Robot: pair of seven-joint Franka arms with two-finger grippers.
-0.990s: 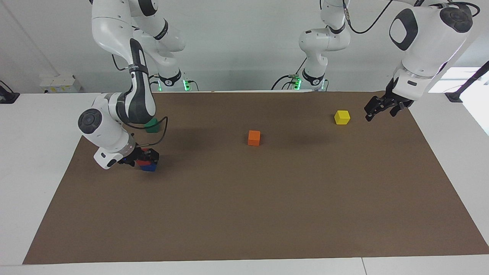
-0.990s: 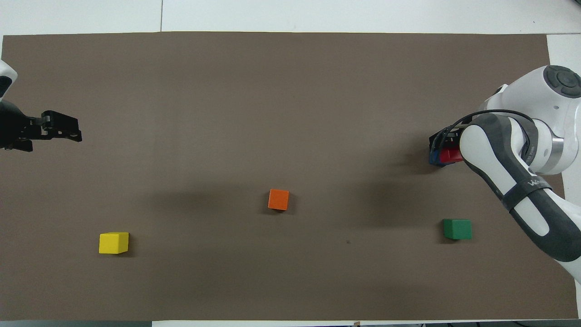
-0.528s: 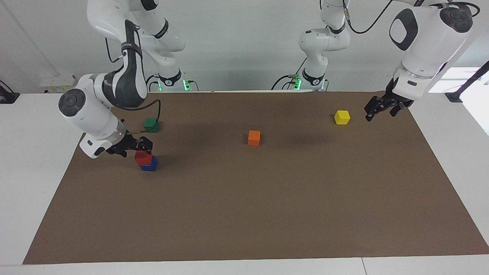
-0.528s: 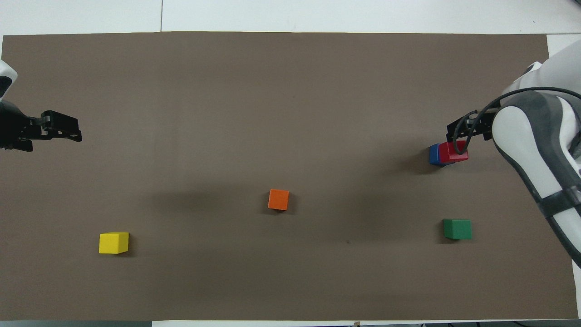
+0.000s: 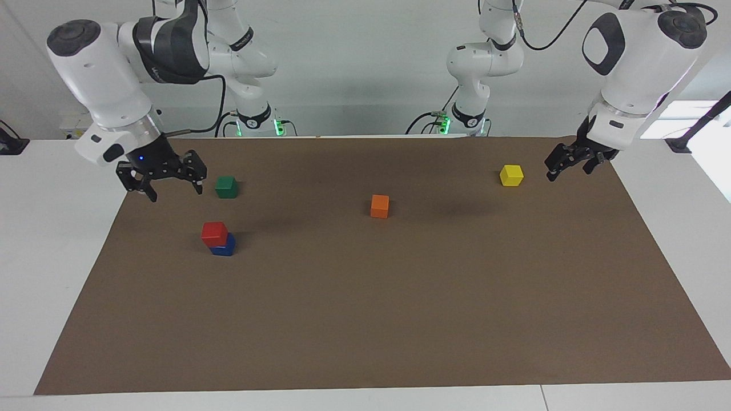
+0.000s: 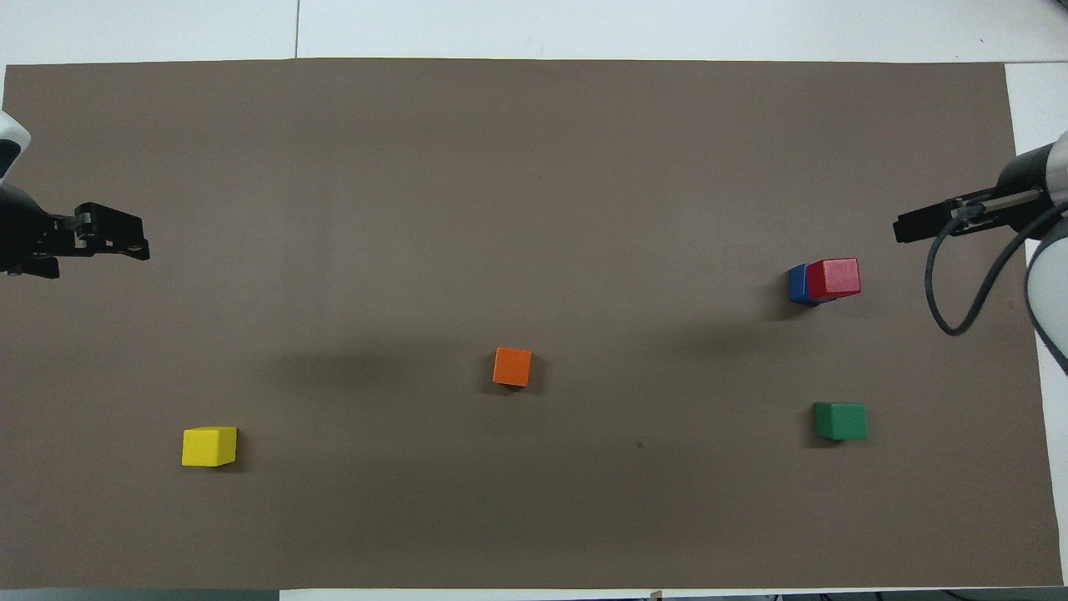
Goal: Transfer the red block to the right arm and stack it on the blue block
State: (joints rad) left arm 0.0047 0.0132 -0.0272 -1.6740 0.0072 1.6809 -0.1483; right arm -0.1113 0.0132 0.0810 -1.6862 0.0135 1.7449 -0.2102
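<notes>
The red block sits on the blue block on the brown mat, toward the right arm's end of the table; the stack also shows in the overhead view, red on blue. My right gripper, with a blue light at its wrist, is open and empty, raised over the mat's edge beside the green cube, clear of the stack; it also shows in the overhead view. My left gripper is open and empty, and waits over the mat's edge beside the yellow cube.
A green cube lies nearer to the robots than the stack. An orange cube lies mid-mat. A yellow cube lies toward the left arm's end. The brown mat covers most of the white table.
My right gripper rose from the red block on the blue block and drew back toward the mat's edge. The left arm has not moved.
</notes>
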